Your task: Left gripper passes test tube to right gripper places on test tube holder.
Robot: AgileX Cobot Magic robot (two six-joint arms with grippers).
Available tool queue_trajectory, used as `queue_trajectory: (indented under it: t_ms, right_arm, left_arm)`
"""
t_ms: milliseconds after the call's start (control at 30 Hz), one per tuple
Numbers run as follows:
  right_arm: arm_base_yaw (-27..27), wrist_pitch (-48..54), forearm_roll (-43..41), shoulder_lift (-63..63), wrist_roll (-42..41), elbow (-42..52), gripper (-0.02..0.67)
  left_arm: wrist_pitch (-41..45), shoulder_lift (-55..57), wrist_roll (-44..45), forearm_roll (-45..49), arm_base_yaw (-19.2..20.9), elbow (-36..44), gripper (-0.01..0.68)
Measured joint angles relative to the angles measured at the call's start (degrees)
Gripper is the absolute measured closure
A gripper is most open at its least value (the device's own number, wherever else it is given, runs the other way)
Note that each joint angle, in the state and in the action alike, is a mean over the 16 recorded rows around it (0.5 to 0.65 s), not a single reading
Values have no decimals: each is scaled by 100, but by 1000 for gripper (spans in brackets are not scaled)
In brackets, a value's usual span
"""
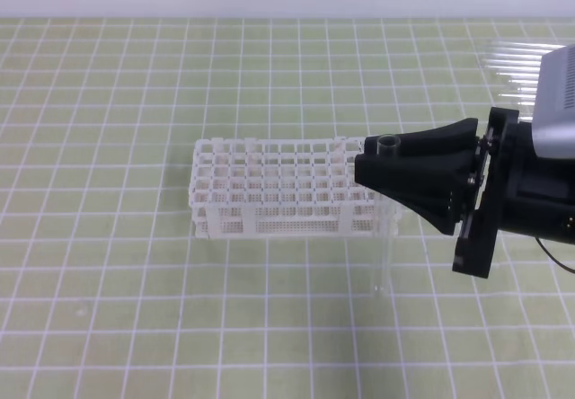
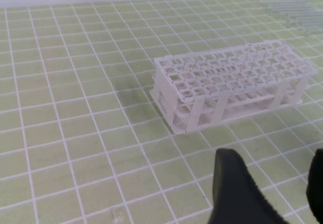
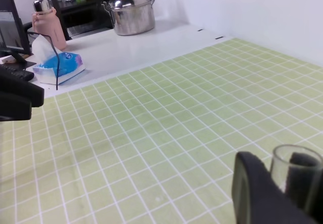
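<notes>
The right gripper (image 1: 370, 169) reaches in from the right, shut on the test tube (image 1: 384, 255). The clear tube hangs upright, with its open rim above the fingers and its lower end in front of the rack's right end. In the right wrist view the test tube (image 3: 297, 169) shows as a glass rim between the black fingers (image 3: 255, 193). The test tube holder (image 1: 269, 188) is a white lattice rack in the middle of the mat, with no tubes in it. The left gripper (image 2: 275, 196) shows only in the wrist views. It is open, nothing between its fingers, and hovers short of the test tube holder (image 2: 227, 80).
A batch of clear tubes (image 1: 514, 62) lies at the back right of the green gridded mat. In the right wrist view a steel pot (image 3: 132, 13), a tissue box (image 3: 58, 65) and a pink bottle (image 3: 48, 22) stand on a white counter beyond the mat.
</notes>
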Motion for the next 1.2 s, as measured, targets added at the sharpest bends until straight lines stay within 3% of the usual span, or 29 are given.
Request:
queue_trajectory:
  t_ms: [533,833,1033,1200]
  right_arm:
    - [35,-243,0,6,-334,-30,552]
    - [488,-1147,-277,64,-522,-405,552]
    - [1061,-2051,-919,244,65,-835,552]
    - [1552,-2996,-1782,467,1232,-1178,552]
  left_arm:
    - [-20,20,3,40,1,0,386]
    - [-15,15,2,35,1,0,387]
    - [5,-5,-1,18,0,0,387]
    - [10,-14,-2,9,-1,0,387]
